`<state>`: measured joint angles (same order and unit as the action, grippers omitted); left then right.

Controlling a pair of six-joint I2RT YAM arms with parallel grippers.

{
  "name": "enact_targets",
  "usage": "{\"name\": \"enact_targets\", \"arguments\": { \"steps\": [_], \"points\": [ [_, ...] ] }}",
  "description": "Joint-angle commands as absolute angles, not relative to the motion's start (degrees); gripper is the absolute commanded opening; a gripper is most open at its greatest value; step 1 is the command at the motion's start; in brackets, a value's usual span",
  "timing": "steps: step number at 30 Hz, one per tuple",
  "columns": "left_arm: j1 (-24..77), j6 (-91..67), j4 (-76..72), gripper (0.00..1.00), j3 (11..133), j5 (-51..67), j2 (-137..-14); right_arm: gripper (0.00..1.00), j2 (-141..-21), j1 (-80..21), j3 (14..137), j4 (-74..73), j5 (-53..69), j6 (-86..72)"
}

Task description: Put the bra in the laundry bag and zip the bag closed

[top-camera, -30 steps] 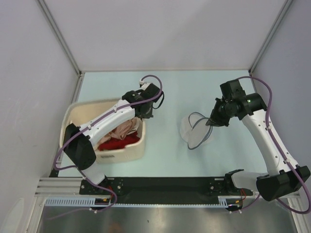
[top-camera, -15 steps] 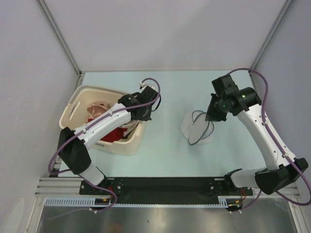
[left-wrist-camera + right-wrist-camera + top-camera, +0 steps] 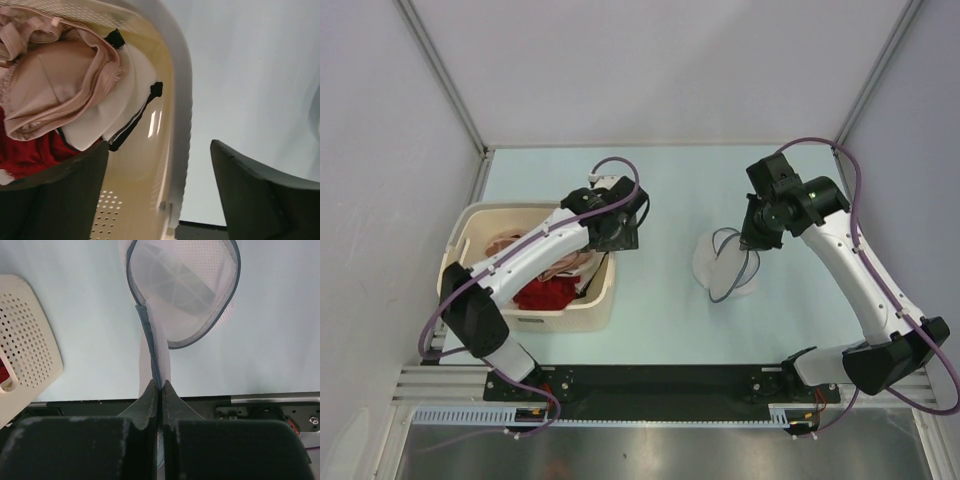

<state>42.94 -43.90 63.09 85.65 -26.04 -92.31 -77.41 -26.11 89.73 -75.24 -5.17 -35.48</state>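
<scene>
cream perforated basket [image 3: 565, 316] left on pale-blue table [image 3: 670, 190], red garment [image 3: 545, 294] inside, white black-trimmed garment [image 3: 122, 102] against its wall, black rail [image 3: 660, 380] near edge

White left arm [image 3: 540, 242] and right arm [image 3: 857, 268], black joints (2 purple cables [image 3: 616, 159])

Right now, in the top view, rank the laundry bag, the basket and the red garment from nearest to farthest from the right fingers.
1. The laundry bag: just left of the right fingers, its zip edge pinched between them.
2. The basket: well off to the left, its right wall the closest part.
3. The red garment: inside the basket, beyond that wall.
</scene>
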Motion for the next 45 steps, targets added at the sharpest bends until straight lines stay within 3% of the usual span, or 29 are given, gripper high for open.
{"name": "enact_targets", "arguments": {
  "steps": [1, 3, 8, 12, 16, 24, 26, 27, 28, 29, 30, 31, 32, 35, 38, 45],
  "points": [
    [43.1, -42.1, 64.8, 0.94, 88.8, -26.7, -83.6, 0.03, -77.3, -26.7, 91.1, -74.3, -5.0, -34.2],
    [44.0, -35.9, 61.2, 0.92, 89.0, -23.0, -79.9, 0.04, -77.7, -26.9, 90.5, -73.5, -4.1, -34.4],
    [50.4, -23.7, 23.4, 0.90, 73.9, 3.0, -66.6, 0.08, -78.2, -26.9, 90.6, -71.8, -1.1, -35.9],
    [59.0, -17.6, -2.2, 0.99, 63.3, 4.5, -64.5, 0.07, -79.1, -26.4, 90.6, -70.3, 2.4, -38.4],
    [61.1, -13.4, -4.8, 1.00, 64.9, 9.3, -71.1, 0.08, -79.5, -25.2, 90.6, -69.3, 3.9, -40.7],
    [63.6, -7.5, 3.6, 0.98, 72.8, 6.5, -83.1, 0.08, -77.4, -23.1, 89.1, -67.3, 8.4, -43.9],
    [63.8, -7.5, 5.1, 0.89, 74.4, 5.8, -86.0, 0.09, -76.6, -22.9, 87.5, -66.0, 9.5, -44.9],
    [63.8, -7.9, 6.5, 0.61, 74.7, 4.2, -86.7, 0.10, -75.9, -22.9, 86.8, -65.7, 10.3, -45.1],
    [63.5, -8.6, 7.4, 0.49, 75.1, 0.5, -87.6, 0.12, -75.4, -22.5, 85.9, -64.8, 10.8, -45.2],
    [63.5, -8.2, 8.1, 0.39, 75.7, 0.5, -87.9, 0.23, -74.9, -21.9, 83.6, -64.3, 11.5, -44.9],
    [63.5, -7.8, 9.3, 0.18, 75.9, 0.1, -87.9, 0.28, -74.3, -20.6, 82.2, -64.0, 12.6, -43.6],
    [63.4, -7.9, 9.8, 0.09, 76.1, 0.1, -87.7, 0.48, -72.5, -16.9, 80.8, -63.8, 13.1, -42.6],
    [63.3, -7.7, 9.8, 0.03, 75.9, -1.7, -86.9, 0.57, -71.6, -14.1, 78.8, -63.5, 14.1, -41.3],
    [62.4, -7.8, 9.5, 0.00, 74.8, 2.4, -85.5, 0.80, -67.5, -3.3, 72.2, -61.8, 19.0, -34.5],
    [60.2, -10.7, 9.0, 0.00, 73.7, 6.9, -85.3, 0.99, -65.0, -2.5, 70.8, -62.3, 13.2, -32.3],
    [54.1, -16.5, 1.8, 0.00, 67.2, 15.0, -81.0, 0.99, -63.3, -0.4, 63.0, -59.3, 7.6, -31.8]
  ]
}}
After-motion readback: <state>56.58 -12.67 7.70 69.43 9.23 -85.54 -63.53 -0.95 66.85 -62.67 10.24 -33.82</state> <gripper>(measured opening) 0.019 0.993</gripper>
